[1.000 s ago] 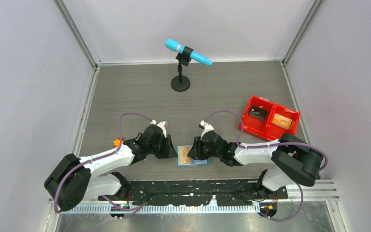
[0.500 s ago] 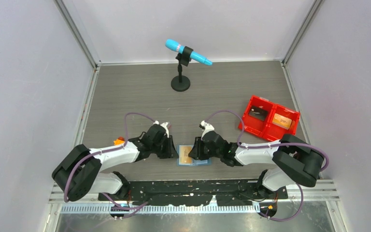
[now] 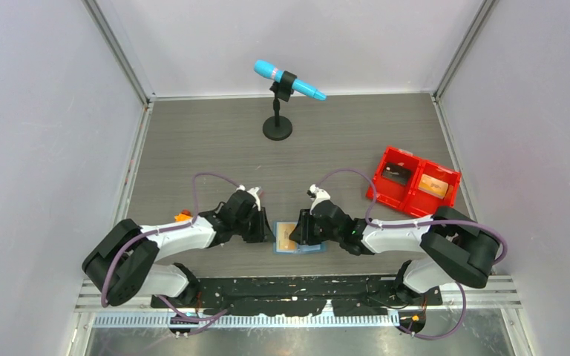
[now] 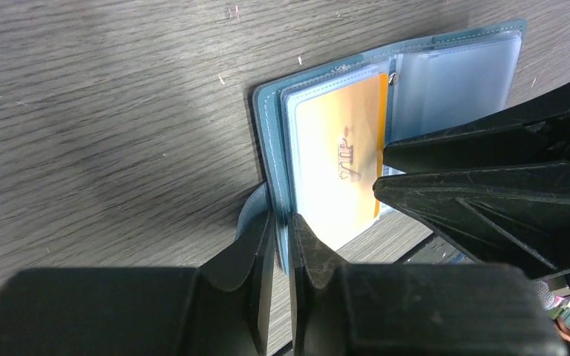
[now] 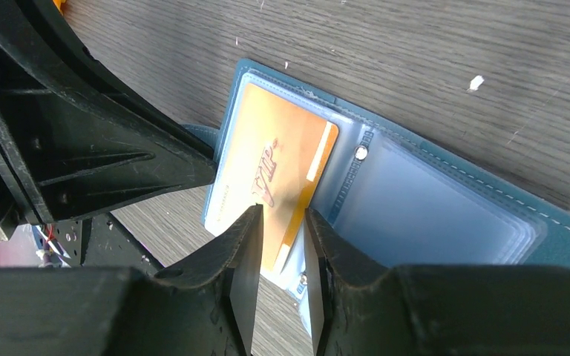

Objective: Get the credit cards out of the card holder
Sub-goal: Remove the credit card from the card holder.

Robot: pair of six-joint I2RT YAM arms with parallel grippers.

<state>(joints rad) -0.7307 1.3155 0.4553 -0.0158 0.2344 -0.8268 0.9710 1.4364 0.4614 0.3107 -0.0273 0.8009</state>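
Credit card: thin, stiff, slick; take by exposed edge.
Left claw: pinching card holder cover.
Right claw: narrowly parted over card, not gripping.

Both arms, left arm and right arm, are built of smooth white shell segments set between bulky, rounded black joint housings. A purple cable loops along each one, strapped on with pale ties. A small white fitting caps each wrist. The left hand and right hand are matte black. Their fingers are wedge-shaped plastic with moulded ribs on the sides and faintly scuffed faces. The bases are fixed to a black perforated plate.
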